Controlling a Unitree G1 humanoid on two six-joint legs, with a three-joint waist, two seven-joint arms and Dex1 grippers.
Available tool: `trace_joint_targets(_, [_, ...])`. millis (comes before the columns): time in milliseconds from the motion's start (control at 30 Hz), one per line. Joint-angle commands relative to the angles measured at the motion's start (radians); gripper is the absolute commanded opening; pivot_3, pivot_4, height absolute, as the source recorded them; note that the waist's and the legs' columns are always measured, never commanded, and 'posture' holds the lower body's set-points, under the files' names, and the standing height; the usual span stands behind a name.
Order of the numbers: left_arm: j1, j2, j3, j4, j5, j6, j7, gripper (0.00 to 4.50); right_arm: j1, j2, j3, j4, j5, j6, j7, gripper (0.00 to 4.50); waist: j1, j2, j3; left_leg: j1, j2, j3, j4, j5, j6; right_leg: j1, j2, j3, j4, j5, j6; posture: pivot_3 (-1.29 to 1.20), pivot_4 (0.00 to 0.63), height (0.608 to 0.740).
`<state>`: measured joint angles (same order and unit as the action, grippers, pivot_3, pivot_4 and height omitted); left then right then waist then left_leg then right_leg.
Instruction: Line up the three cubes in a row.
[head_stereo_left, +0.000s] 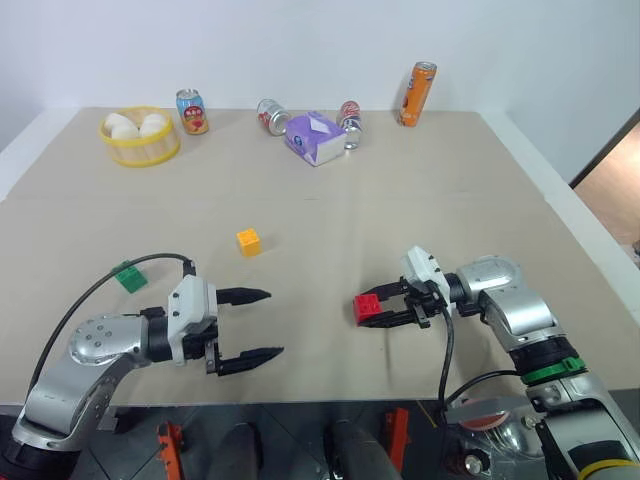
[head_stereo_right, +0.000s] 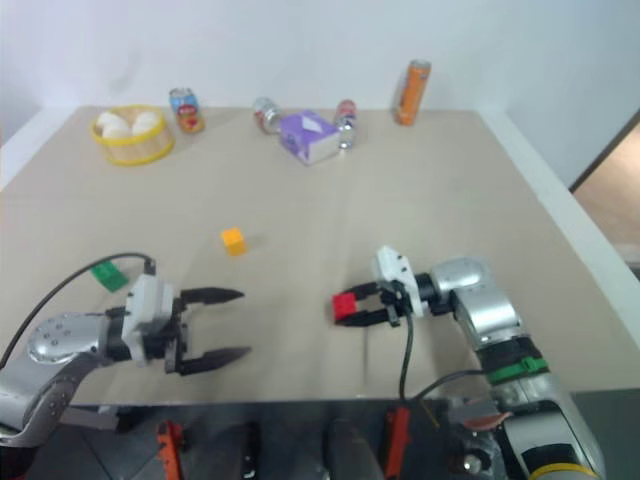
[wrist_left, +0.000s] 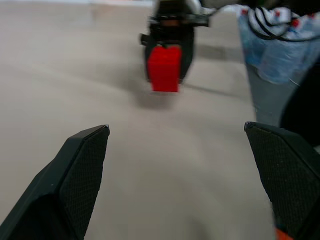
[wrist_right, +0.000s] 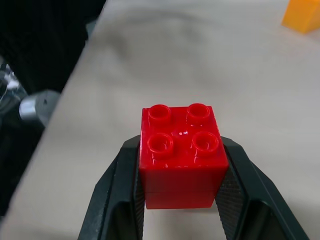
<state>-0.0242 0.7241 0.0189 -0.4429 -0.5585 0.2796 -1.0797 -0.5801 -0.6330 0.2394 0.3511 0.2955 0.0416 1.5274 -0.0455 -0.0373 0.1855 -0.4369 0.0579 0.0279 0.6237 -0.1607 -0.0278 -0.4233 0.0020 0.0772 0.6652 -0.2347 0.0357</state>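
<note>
My right gripper (head_stereo_left: 378, 310) is shut on the red cube (head_stereo_left: 366, 309), held near the table's front right and pointing left; the studded red cube (wrist_right: 181, 157) sits clamped between the two black fingers. A yellow-orange cube (head_stereo_left: 248, 241) rests on the table in the middle, also seen as the orange cube (wrist_right: 302, 15). The green cube (head_stereo_left: 130, 276) lies at the front left, just behind my left arm. My left gripper (head_stereo_left: 258, 325) is open and empty at the front left, pointing right toward the red cube (wrist_left: 164, 67).
At the back of the table (head_stereo_left: 400, 220) stand a yellow basket (head_stereo_left: 140, 136) with white eggs, a purple-and-white tissue box (head_stereo_left: 316, 137), several drink cans (head_stereo_left: 191, 111) and a tall orange can (head_stereo_left: 417, 93). The table's front edge runs close under both grippers.
</note>
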Motion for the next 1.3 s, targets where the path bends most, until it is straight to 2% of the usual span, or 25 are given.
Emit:
trace_joint_targets(33, [-0.001,0.01,0.039,-0.033,-0.013,-0.017,0.0,4.5,-0.028,0.008,0.007,0.088,-0.035,-0.104,0.061,1.27,0.0,0.0,0.0,0.0,0.0,0.0,0.0,0.0,0.0,0.0,0.0,0.0,0.0,0.0,0.0,0.0,0.15,0.74])
trace_joint_targets(233, [-0.004,-0.002,0.053,-0.038,-0.02,-0.005,0.025,4.5,-0.032,0.034,0.004,0.171,-0.05,-0.2,0.074,1.27,-0.001,0.0,0.0,0.002,0.001,0.0,0.0,0.0,0.0,0.002,0.0,0.0,0.0,0.001,-0.001,0.0,0.15,0.74])
trace_joint_targets(300, [-0.004,-0.002,0.055,-0.038,-0.021,-0.003,0.03,4.5,-0.032,0.035,0.003,0.177,-0.047,-0.209,0.079,2.32,-0.001,0.0,0.0,0.006,0.001,0.001,0.0,0.0,0.0,0.005,0.0,0.0,0.0,0.001,-0.001,0.0,0.15,0.74])
trace_joint_targets(500, [0.011,-0.011,0.067,-0.061,-0.037,0.017,0.077,4.5,-0.025,0.02,-0.002,0.1,-0.002,-0.16,0.087,4.28,-0.001,0.0,0.0,0.007,0.001,0.001,0.0,0.0,0.0,0.005,0.0,0.0,0.0,0.001,-0.002,0.0,0.15,0.74])
trace_joint_targets(533, [0.016,-0.013,0.078,-0.069,-0.044,0.025,0.094,4.5,-0.024,0.015,-0.009,0.071,0.015,-0.138,0.087,4.46,-0.001,0.0,0.0,0.006,0.001,0.001,0.0,0.0,0.0,0.005,0.0,0.0,0.0,0.001,-0.001,0.0,0.15,0.74])
trace_joint_targets(633, [0.032,-0.012,0.142,-0.086,-0.072,0.058,0.157,4.5,-0.035,0.009,-0.047,-0.036,0.083,-0.034,0.073,4.46,-0.001,0.0,0.0,0.006,0.002,0.001,-0.002,0.0,0.0,0.004,0.0,0.0,0.0,0.001,-0.002,0.0,0.15,0.74])
trace_joint_targets(800, [0.09,0.042,0.317,-0.037,-0.073,0.076,0.177,4.5,-0.104,0.066,-0.116,-0.213,0.236,0.186,-0.054,4.46,-0.004,0.0,0.0,0.006,0.005,0.001,-0.003,0.0,0.0,0.002,0.004,0.0,0.002,0.0,-0.004,0.0,0.15,0.74])
trace_joint_targets(1000, [0.134,0.166,0.52,0.18,-0.041,0.065,0.103,4.5,-0.205,0.211,-0.082,-0.241,0.204,0.268,-0.214,4.46,-0.003,0.0,0.0,0.006,0.01,0.0,-0.004,0.0,0.0,-0.002,0.009,-0.002,0.003,0.003,-0.012,0.0,0.15,0.74])
trace_joint_targets(1167, [0.141,0.22,0.572,0.354,-0.002,0.024,0.026,4.5,-0.219,0.288,-0.045,-0.215,0.151,0.235,-0.25,4.46,0.0,0.0,0.0,0.005,0.01,0.001,-0.005,-0.001,-0.002,-0.003,0.007,-0.003,0.003,0.0,-0.014,0.0,0.15,0.74])
trace_joint_targets(1300, [0.083,0.258,0.544,0.499,0.036,-0.022,-0.023,4.5,-0.226,0.323,-0.028,-0.203,0.133,0.239,-0.256,4.46,0.001,0.0,0.0,-0.004,0.01,0.002,-0.004,-0.001,-0.003,-0.012,0.006,-0.004,0.003,0.001,-0.014,0.0,0.15,0.74])
